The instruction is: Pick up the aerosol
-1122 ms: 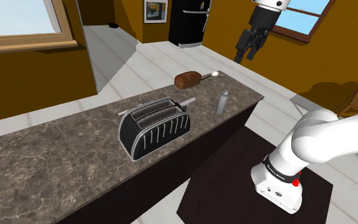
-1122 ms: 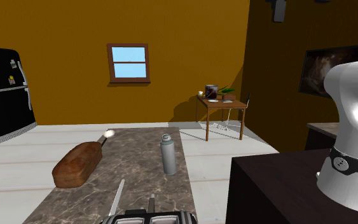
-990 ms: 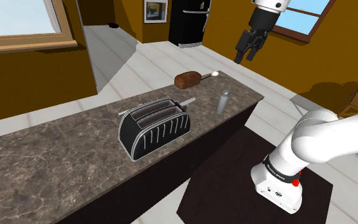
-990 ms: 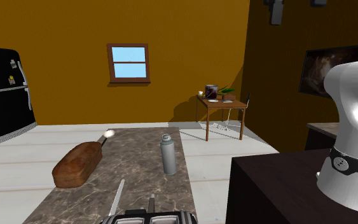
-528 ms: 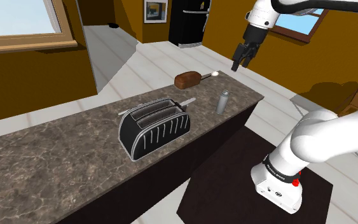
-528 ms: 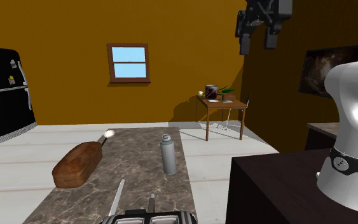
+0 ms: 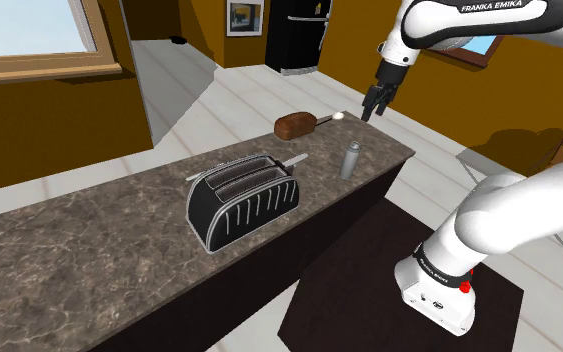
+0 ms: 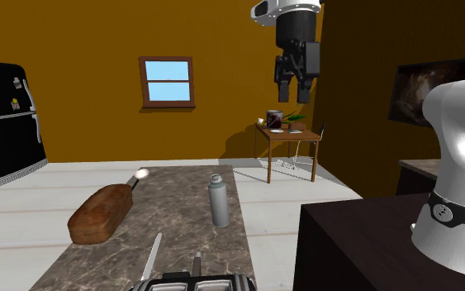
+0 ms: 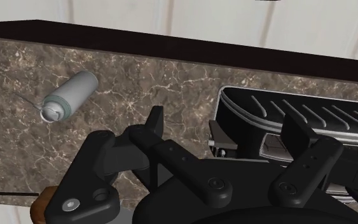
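While the aerosol [image 7: 350,160] stands upright on the counter [image 7: 89,250] near the bread loaf [image 7: 295,124], the gripper [image 8: 294,93] hangs well above it, jaws apart, holding nothing.

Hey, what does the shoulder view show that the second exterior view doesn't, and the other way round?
Shoulder view, not the second exterior: the large window at its upper left, the framed picture beside the black fridge, and the ribbed side of the toaster. Second exterior, not the shoulder: a dark framed panel on the wall at its right. Both: the grey aerosol upright on the marble counter, the bread loaf, the fridge, and the gripper up in the air, fingers apart.
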Tool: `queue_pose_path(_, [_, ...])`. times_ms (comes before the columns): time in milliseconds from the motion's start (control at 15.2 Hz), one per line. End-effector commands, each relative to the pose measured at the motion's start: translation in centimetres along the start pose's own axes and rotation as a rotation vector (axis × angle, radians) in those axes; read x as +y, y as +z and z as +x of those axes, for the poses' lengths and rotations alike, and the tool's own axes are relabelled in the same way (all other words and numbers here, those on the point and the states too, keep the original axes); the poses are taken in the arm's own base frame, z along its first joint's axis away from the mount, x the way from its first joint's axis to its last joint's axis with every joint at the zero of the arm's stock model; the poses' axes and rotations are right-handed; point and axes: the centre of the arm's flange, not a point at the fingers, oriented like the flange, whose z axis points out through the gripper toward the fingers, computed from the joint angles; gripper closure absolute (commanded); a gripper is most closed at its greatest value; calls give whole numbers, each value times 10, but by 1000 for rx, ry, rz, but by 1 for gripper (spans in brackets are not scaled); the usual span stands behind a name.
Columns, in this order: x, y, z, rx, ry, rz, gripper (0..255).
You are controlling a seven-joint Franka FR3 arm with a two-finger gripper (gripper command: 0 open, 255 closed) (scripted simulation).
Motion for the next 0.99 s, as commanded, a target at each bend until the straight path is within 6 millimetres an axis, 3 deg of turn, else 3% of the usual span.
queue_pose_path(0, [18, 16, 10, -5, -6, -2, 0])
queue_pose_path(924, [156, 125, 72, -45, -42, -6, 0])
